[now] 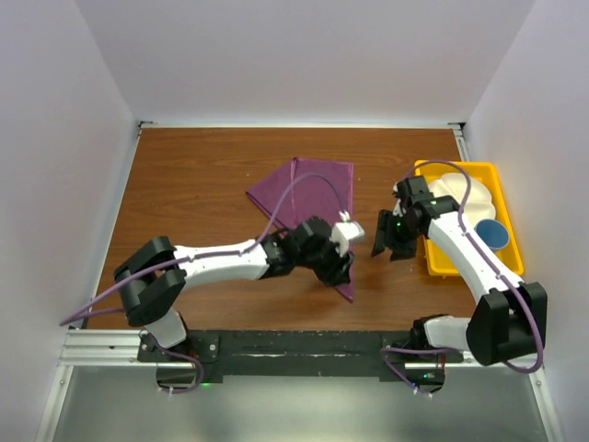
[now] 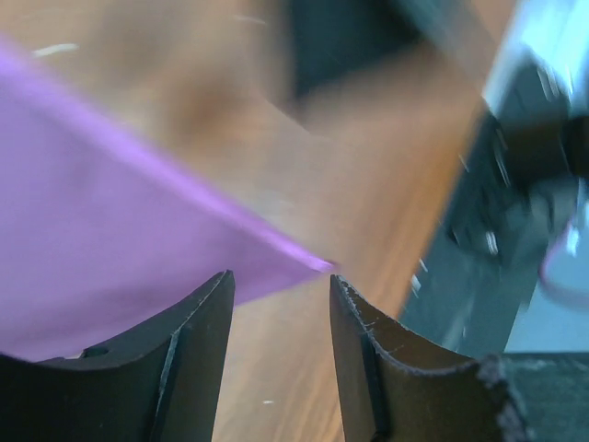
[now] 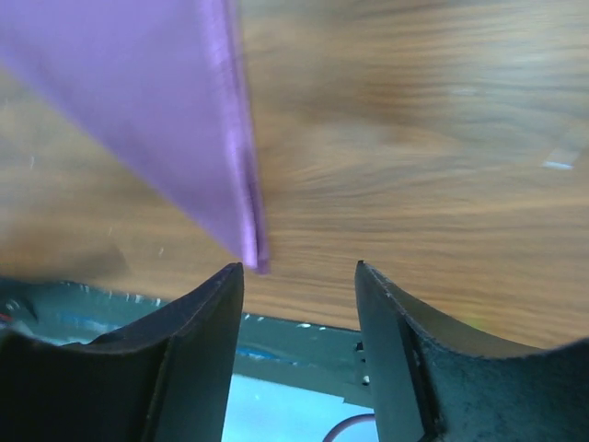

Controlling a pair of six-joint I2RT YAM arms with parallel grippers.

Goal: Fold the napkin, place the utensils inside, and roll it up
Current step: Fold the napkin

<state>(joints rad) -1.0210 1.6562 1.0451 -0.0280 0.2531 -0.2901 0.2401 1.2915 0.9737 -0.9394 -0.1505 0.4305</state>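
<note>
Dark fingers (image 2: 198, 350) of the left gripper (image 2: 281, 281) stand apart with nothing pinched between them. The pointed near corner of the purple napkin (image 2: 110, 230) lies on the wooden table (image 2: 304, 184) just beyond their tips. The right gripper (image 3: 297, 269) is likewise spread and empty, low over the table, with a napkin corner just beside one finger. Seen from above, the two grippers face each other near the table's middle. The napkin lies folded into a rough triangle, reaching from that corner toward the far side. A yellow tray (image 1: 486, 170) at the right edge holds a white plate (image 1: 465, 193) and a blue cup (image 1: 493, 234).
</note>
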